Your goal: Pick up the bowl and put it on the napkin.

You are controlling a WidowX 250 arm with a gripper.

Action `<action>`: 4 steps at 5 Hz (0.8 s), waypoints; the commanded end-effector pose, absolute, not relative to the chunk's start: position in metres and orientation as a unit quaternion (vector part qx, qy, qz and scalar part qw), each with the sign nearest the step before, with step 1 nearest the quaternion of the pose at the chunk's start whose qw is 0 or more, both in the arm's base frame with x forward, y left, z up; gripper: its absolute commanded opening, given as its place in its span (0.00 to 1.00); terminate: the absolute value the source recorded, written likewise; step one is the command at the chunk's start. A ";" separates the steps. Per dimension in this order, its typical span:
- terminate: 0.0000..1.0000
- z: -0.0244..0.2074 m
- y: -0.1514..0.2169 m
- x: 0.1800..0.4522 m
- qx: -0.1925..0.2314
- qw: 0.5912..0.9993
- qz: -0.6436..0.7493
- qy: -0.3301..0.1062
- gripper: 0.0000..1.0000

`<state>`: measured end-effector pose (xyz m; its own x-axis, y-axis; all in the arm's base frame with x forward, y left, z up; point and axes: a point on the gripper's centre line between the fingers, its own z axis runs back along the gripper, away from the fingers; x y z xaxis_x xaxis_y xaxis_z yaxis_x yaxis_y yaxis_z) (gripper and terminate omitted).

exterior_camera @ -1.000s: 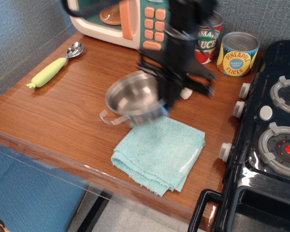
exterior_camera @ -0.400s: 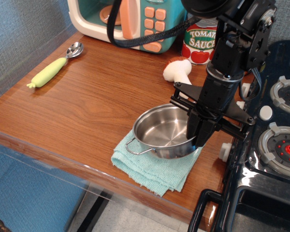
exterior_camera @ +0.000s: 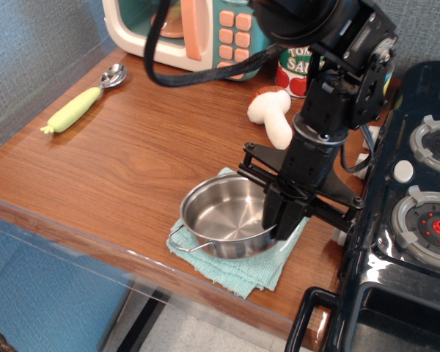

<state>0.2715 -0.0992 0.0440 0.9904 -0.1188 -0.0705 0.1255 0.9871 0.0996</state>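
The shiny steel bowl sits over the teal napkin near the table's front edge and covers most of it; only the cloth's edges show around it. One wire handle sticks out at the bowl's front left. My black gripper reaches down from above and is shut on the bowl's right rim, one finger inside the bowl. I cannot tell whether the bowl rests on the cloth or hangs just above it.
A toy microwave stands at the back. A tomato sauce can and a toy mushroom are behind the arm. A green-handled spoon lies at the left. A black toy stove fills the right side.
The bowl has travelled in my gripper from the middle of the table onto the napkin, then shifted a little left and toward the front edge.
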 end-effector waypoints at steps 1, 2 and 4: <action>0.00 0.062 -0.101 0.265 0.011 0.999 -0.044 -0.001 1.00; 0.00 0.074 -0.103 0.261 0.004 0.999 -0.044 -0.022 1.00; 0.00 0.092 -0.102 0.254 0.014 0.998 -0.037 -0.056 1.00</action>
